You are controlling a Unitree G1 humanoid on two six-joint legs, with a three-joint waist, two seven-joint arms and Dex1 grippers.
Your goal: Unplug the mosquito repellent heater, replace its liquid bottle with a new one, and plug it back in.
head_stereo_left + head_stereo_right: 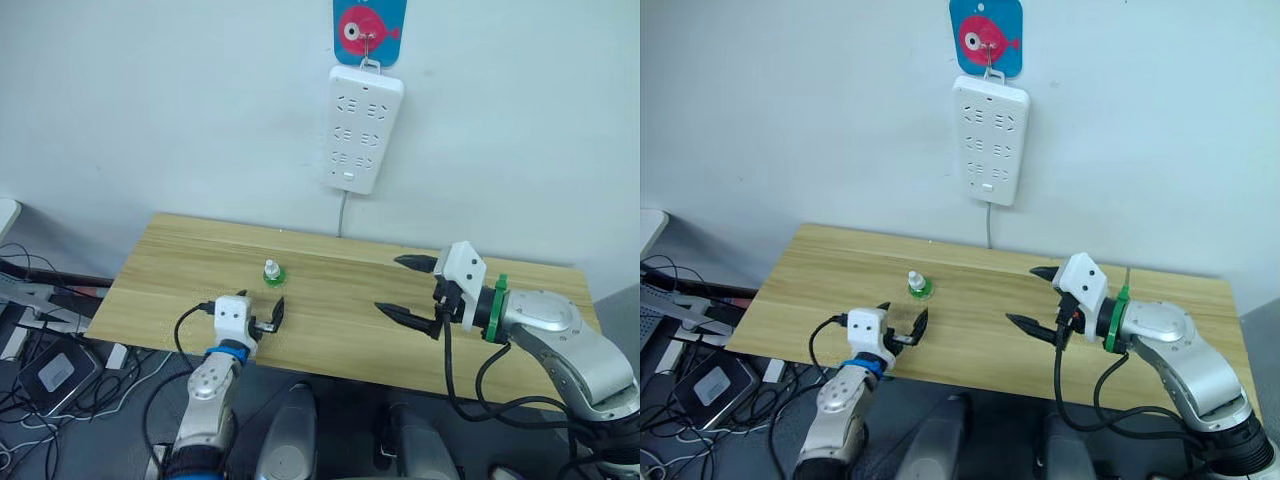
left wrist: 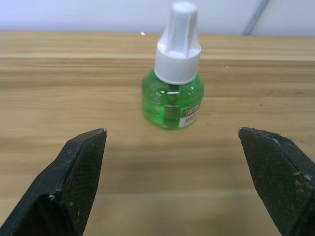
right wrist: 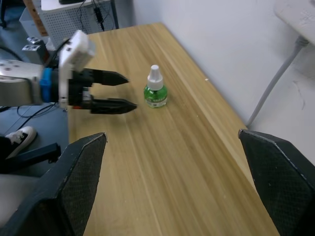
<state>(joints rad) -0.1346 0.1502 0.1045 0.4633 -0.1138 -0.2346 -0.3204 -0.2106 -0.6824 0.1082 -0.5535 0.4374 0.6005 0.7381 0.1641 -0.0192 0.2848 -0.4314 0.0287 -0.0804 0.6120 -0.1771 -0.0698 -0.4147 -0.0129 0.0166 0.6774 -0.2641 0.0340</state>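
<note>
Bottle (image 1: 272,273), green with white pointed cap, stands upright on the bench (image 1: 330,300), toward its left half, nearer the far edge than the near one. Left gripper (image 1: 262,320) hovers over the bench top just short of the bottle, jaws released, empty. Right gripper (image 1: 409,289) sits over the right half, well apart from the bottle, jaws spread wide, empty. Power strip (image 1: 360,127) hangs on the wall above the far edge, under a fish-print hook card (image 1: 368,28).

Left wrist view: bottle (image 2: 173,86) stands between and beyond the two parted fingers (image 2: 74,177), untouched.

Right wrist view: bottle (image 3: 155,92) stands near the bench's far edge, left gripper (image 3: 125,92) just beside it, fingers apart.
</note>
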